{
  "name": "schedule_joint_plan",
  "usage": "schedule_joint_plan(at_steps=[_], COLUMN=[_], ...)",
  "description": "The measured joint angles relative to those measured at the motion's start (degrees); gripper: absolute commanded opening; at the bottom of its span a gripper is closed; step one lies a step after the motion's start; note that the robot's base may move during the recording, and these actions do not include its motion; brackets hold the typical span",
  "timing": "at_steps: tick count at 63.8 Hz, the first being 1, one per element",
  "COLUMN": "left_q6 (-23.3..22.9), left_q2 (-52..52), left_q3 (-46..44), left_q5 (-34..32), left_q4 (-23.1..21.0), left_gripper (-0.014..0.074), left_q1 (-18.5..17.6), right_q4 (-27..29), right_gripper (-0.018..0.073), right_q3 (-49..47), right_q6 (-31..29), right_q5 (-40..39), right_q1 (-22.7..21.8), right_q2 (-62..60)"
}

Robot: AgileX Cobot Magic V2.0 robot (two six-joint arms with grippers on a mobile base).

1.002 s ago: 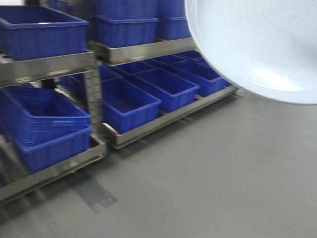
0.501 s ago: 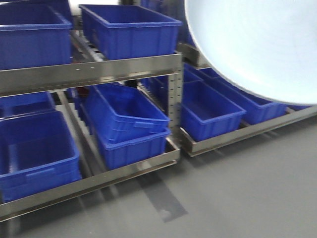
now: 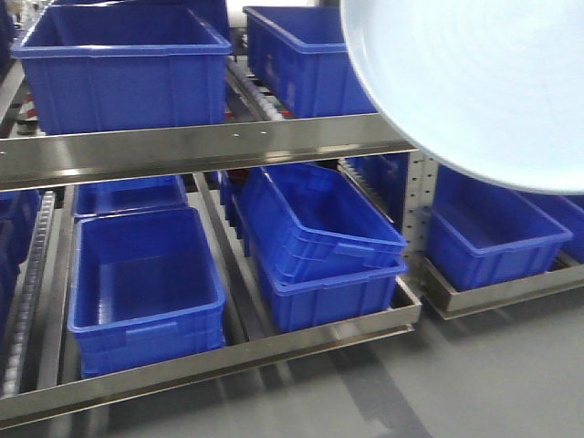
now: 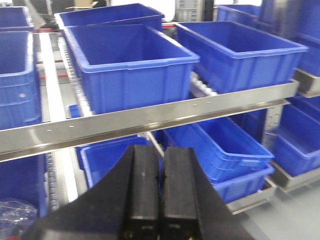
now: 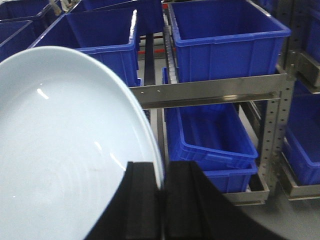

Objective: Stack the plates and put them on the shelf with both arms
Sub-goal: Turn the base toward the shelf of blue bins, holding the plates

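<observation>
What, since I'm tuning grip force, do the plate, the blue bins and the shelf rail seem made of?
Plate: glossy pale blue-white with sharp highlights, probably glazed ceramic, possibly melamine. Blue bins: plastic, dull sheen, moulded lipped rims. Shelf rail: brushed metal, likely steel.

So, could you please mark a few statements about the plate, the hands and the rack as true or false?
1. The right hand grips the pale plate by its rim. True.
2. The left hand holds a plate too. False: it is shut on nothing.
3. The bins on the rack are blue. True.
4. The plate lies on the rack's shelf. False: it is held in the air in front of the rack.
5. One lower bin sits tilted inside another. True.
</observation>
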Motion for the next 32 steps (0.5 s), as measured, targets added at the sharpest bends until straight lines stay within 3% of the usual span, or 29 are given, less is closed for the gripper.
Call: schedule_joint_plan(at_steps=[32], left_q6=[0.0], left_q2=[0.0], left_q3=[0.0], left_q5=[0.0], left_q4=[0.0], left_gripper=[0.0080], left_q1=[0.0], right_q4=[0.0], right_gripper=[0.0036], right_q3=[0.0], right_q6=[0.0], right_q5=[0.0], right_q1=[0.0], right_q2=[0.0])
